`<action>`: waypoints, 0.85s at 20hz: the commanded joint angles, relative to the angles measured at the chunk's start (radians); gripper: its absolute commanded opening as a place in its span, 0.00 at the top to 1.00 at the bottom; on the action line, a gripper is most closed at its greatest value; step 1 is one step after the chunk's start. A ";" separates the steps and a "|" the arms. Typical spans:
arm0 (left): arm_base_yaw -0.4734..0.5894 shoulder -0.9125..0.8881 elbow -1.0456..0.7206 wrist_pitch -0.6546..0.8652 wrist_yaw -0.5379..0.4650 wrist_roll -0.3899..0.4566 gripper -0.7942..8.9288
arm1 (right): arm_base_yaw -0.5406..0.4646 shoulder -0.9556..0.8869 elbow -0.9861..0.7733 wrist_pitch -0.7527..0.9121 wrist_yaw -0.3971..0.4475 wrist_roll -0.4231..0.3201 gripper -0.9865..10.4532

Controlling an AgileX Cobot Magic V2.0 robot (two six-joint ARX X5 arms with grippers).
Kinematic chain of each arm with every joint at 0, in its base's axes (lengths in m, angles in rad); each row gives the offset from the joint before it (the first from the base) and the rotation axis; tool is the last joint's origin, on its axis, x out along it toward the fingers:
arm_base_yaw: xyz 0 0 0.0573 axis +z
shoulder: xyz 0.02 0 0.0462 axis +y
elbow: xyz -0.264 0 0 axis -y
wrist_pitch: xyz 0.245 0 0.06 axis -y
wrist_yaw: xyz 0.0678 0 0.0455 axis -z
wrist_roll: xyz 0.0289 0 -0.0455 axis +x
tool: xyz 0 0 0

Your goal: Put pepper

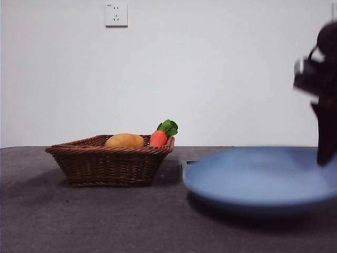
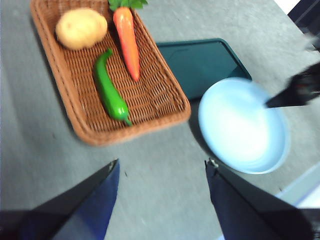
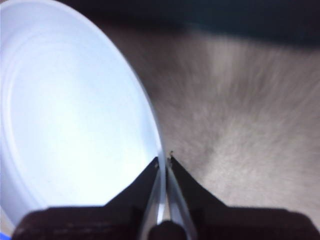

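Note:
The glossy green pepper (image 2: 109, 88) lies in the wicker basket (image 2: 85, 131) between a potato (image 2: 81, 28) and a carrot (image 2: 127, 40); the front view hides it behind the basket wall (image 1: 108, 163). My left gripper (image 2: 161, 172) is open and empty, above the table near the basket's end. My right gripper (image 3: 164, 160) is shut on the rim of a light-blue plate (image 3: 65, 115) (image 1: 263, 176), holding it beside the basket. That gripper shows at the right edge of the front view (image 1: 324, 95) and in the left wrist view (image 2: 295, 92).
A dark-green tray (image 2: 202, 62) lies flat on the table beside the basket, partly under the plate. The potato (image 1: 125, 140) and carrot (image 1: 159, 137) rise above the basket rim. A wall with a socket (image 1: 116, 14) stands behind the table.

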 commanded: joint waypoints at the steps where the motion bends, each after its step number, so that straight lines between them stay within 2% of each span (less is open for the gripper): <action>1: -0.045 0.101 0.050 0.036 -0.053 -0.006 0.60 | 0.000 -0.105 0.015 -0.010 -0.005 0.031 0.91; 4: -0.140 0.269 0.138 0.068 -0.167 -0.014 0.60 | 0.000 -0.257 0.030 -0.039 -0.002 0.059 0.91; 9: -0.269 0.582 0.314 0.088 -0.338 -0.018 0.60 | 0.000 -0.392 0.114 -0.099 0.002 0.078 0.91; 13: -0.318 0.812 0.441 0.089 -0.431 -0.021 0.60 | 0.000 -0.433 0.171 -0.113 0.002 0.092 0.91; 17: -0.337 0.966 0.499 0.113 -0.507 -0.022 0.60 | 0.000 -0.449 0.177 -0.117 0.002 0.091 0.91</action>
